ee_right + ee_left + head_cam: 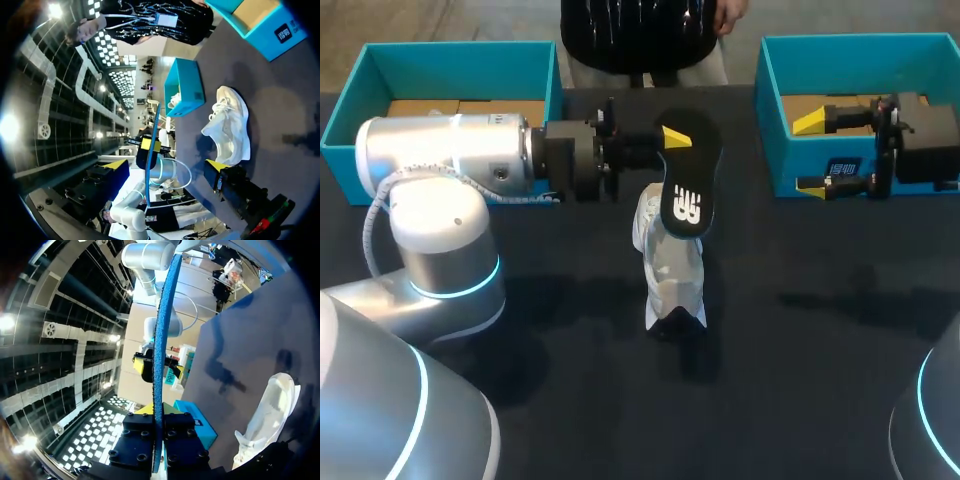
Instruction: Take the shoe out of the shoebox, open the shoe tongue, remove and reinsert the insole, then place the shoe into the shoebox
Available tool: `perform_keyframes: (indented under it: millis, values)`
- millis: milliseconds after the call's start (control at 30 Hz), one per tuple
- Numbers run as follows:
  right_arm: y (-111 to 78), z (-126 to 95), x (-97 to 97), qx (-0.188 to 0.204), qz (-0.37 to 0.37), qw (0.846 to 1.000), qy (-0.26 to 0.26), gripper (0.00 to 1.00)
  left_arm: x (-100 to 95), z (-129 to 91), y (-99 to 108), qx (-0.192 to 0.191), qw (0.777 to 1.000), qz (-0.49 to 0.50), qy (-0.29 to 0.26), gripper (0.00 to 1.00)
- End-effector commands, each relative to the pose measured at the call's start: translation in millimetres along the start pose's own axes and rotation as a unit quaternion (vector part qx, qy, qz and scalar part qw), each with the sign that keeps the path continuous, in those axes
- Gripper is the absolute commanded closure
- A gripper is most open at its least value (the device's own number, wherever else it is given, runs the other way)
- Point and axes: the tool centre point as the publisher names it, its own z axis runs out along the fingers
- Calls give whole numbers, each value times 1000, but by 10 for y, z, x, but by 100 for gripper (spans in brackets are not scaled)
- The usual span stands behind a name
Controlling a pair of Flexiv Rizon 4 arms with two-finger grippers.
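Note:
The white shoe [670,265] lies on the black table [570,400], toe towards the back edge. Above its toe my left gripper [665,140] is shut on the black insole [686,175], which hangs tilted in the air. In the left wrist view the insole [160,340] shows edge-on as a blue strip clamped in the left gripper [159,440], with the shoe [270,410] below and beside it. My right gripper [810,153] stands open and empty over the right shoebox [770,110]. In its own view the right gripper [167,167] faces the shoe [227,125] and the insole [152,150].
A second teal shoebox [350,110] stands at the back left, behind my left arm [440,150]. The same box [182,87] shows beyond the shoe in the right wrist view. Bare table surrounds the shoe in front and to both sides.

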Motion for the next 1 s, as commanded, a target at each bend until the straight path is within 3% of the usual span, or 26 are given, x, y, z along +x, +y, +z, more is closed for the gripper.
perform_keyframes:
  millis: [33,633,1000]
  values:
    - [-2,3,1,0,0,1000,-1,0,4,6,-11,-2,1000,1,0,100]
    - [-2,3,1,0,0,1000,-1,0,21,-9,-17,4,1000,-6,-1,100]
    - [-352,16,-141,-8,6,1000,-28,0,152,-263,-89,41,996,-85,7,100]
